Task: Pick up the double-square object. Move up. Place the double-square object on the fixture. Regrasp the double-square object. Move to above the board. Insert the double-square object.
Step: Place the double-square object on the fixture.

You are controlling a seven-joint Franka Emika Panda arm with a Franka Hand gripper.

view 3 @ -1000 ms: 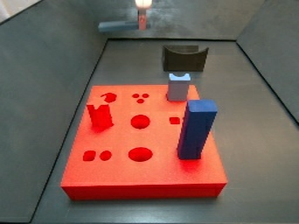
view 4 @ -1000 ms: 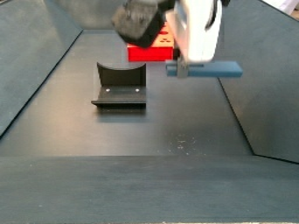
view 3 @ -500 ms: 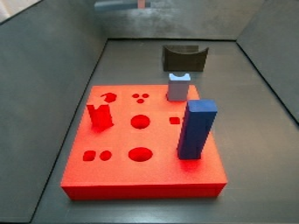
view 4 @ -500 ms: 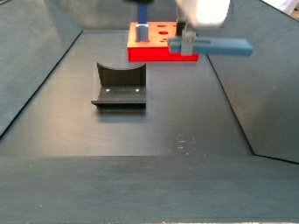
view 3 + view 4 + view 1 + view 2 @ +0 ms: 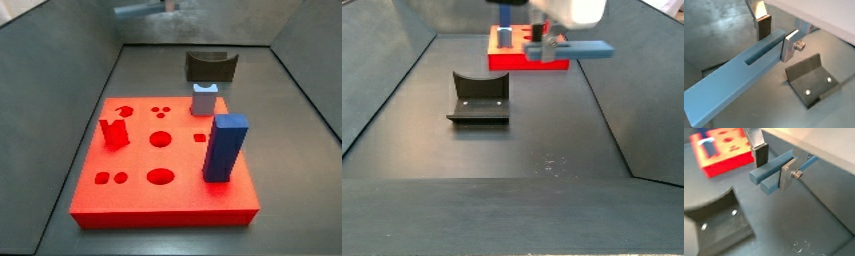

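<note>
**Bar clamped in gripper, held in the air clear of the fixture**

Gripper (image 5: 773, 166): both silver finger plates are closed onto the double-square object (image 5: 772, 172), one on each long face. In a wrist view the slate-blue bar (image 5: 739, 76) runs crosswise between the fingers (image 5: 764, 26), and a narrow slot shows in its upper face.

In a side view the gripper (image 5: 545, 42) sits high in the enclosure, with the bar (image 5: 572, 49) sticking out sideways toward 3 o'clock. Nothing touches the bar other than the fingers; it hangs above the grey floor.

Fixture (image 5: 478, 100): stands on the floor, well apart from the bar, at about 8 o'clock from the gripper in that side view. Its curved notch faces up. Both wrist views show it below the bar (image 5: 812, 76) (image 5: 716, 223), not touching it.

Board (image 5: 154, 150): red slab on the floor, with a tall bright-blue block (image 5: 225, 148) and a short pale peg (image 5: 203, 100) standing in it. The fixture (image 5: 210, 67) lies just beyond the board at 12 o'clock. The gripper (image 5: 167, 8) is only a blur at the top edge here.
</note>
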